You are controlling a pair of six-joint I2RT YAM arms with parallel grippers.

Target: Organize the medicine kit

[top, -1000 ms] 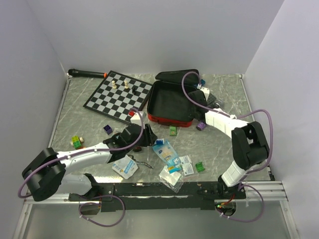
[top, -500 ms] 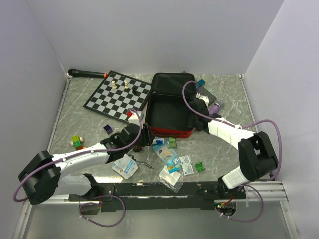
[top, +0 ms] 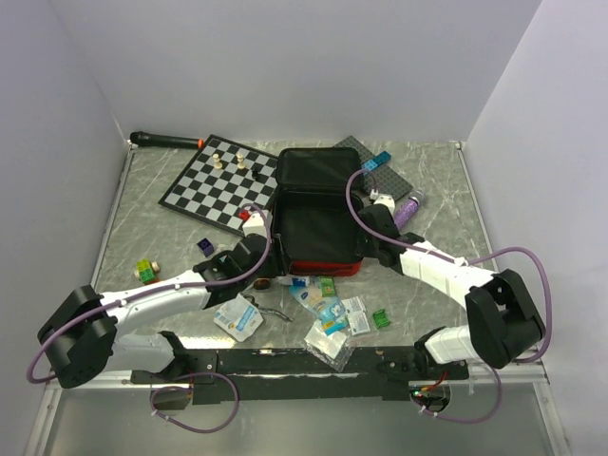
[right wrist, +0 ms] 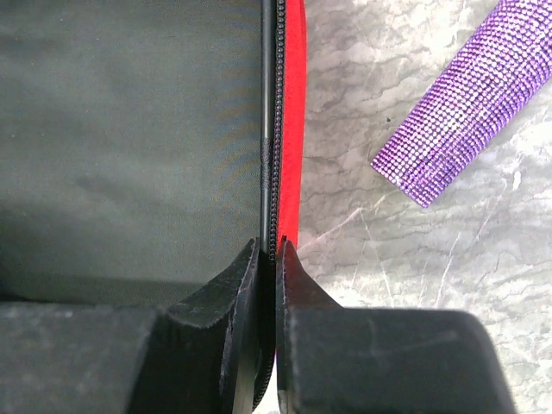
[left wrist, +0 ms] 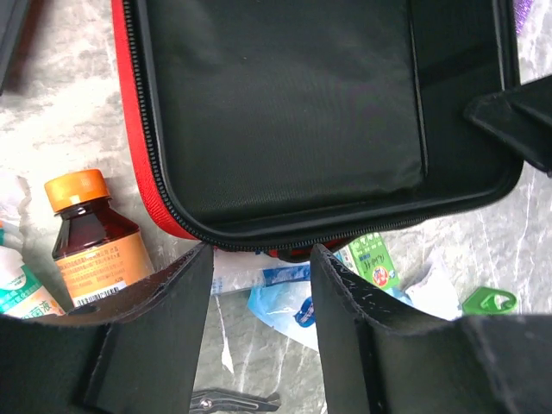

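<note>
The medicine kit (top: 313, 204) lies open in the middle of the table, black lining up, with its red shell (top: 323, 268) showing along the near edge. My right gripper (top: 367, 226) is shut on the kit's right rim; in the right wrist view (right wrist: 274, 250) the jaws pinch the zip edge between lining (right wrist: 129, 129) and red shell (right wrist: 293, 129). My left gripper (top: 274, 266) is open and empty at the kit's near left corner. In the left wrist view (left wrist: 259, 259) its fingers (left wrist: 164, 328) frame the kit's rim (left wrist: 142, 164) and blue packets (left wrist: 285, 302).
An amber bottle with an orange cap (left wrist: 90, 241), a green box (left wrist: 375, 259), a green clip (top: 380, 318), loose packets (top: 328, 309) and a white pouch (top: 237, 318) lie before the kit. The chessboard (top: 226, 182) is at back left, a grey plate (top: 380, 171) and purple tube (top: 408, 204) at right.
The kit has slid left and toward the near edge in my right gripper's hold, baring the grey plate behind it. My left gripper stayed close to the kit's near left corner.
</note>
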